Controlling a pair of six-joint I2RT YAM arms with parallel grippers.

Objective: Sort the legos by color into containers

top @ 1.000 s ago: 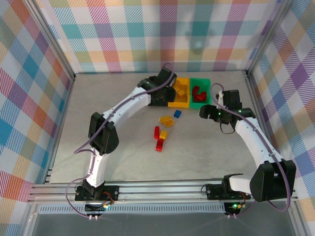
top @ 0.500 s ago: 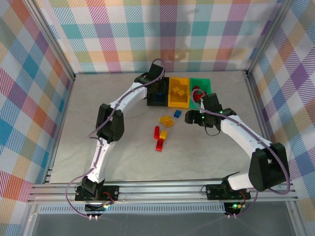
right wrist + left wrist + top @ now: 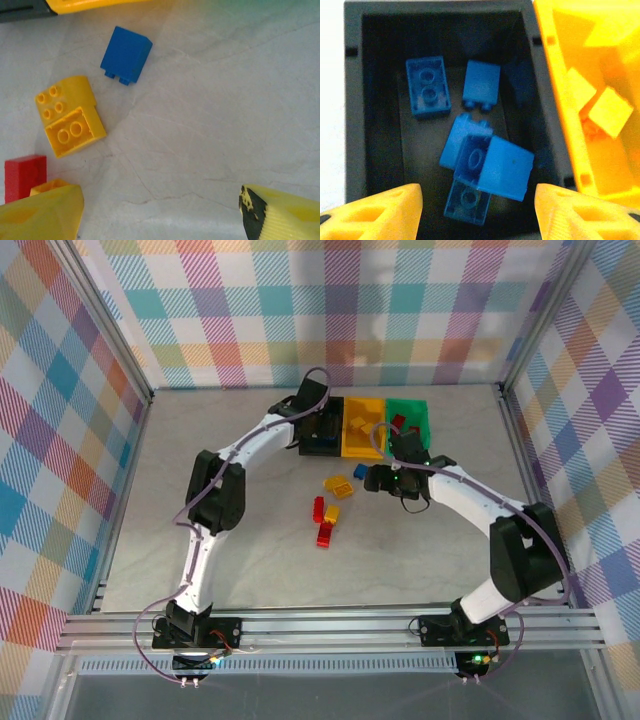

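While poised above the black bin (image 3: 352,100) of blue legos (image 3: 427,85), gapes empty: left tool (image 3: 477,192). Spread wide over the counter (image 3: 210,100) near a loose blue lego (image 3: 126,55), gripping nothing: right tool (image 3: 160,195).

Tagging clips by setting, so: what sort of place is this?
Most likely a lab robot cell, not a home: plaid backdrop panels enclose the table, an aluminium rail frames its near edge, and two robot arms work over small bins of toy bricks.

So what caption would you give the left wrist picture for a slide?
Left claw open above the black bin of blue bricks, yellow bin alongside.
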